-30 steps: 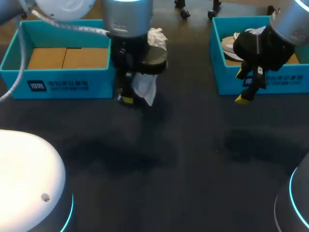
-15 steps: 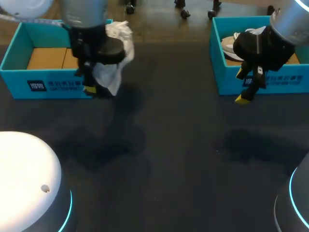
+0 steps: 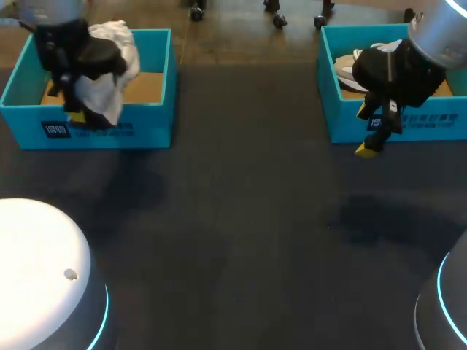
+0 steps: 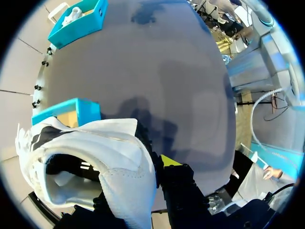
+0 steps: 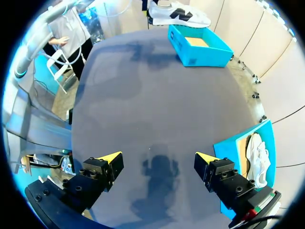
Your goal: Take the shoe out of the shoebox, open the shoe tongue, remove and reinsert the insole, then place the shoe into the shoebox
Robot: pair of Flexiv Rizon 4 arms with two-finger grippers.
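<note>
Shoe [image 3: 120, 38] carried left, over left shoebox [image 3: 146, 128], right end effector [image 3: 365, 130] unmoved

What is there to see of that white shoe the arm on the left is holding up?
The white shoe is a sneaker of mesh-like fabric with black side markings. Its mouth gapes open, showing a pale inside. It hangs in the air above the left blue shoebox, gripped at its heel by the left gripper. Nothing else seems to touch it.
</note>
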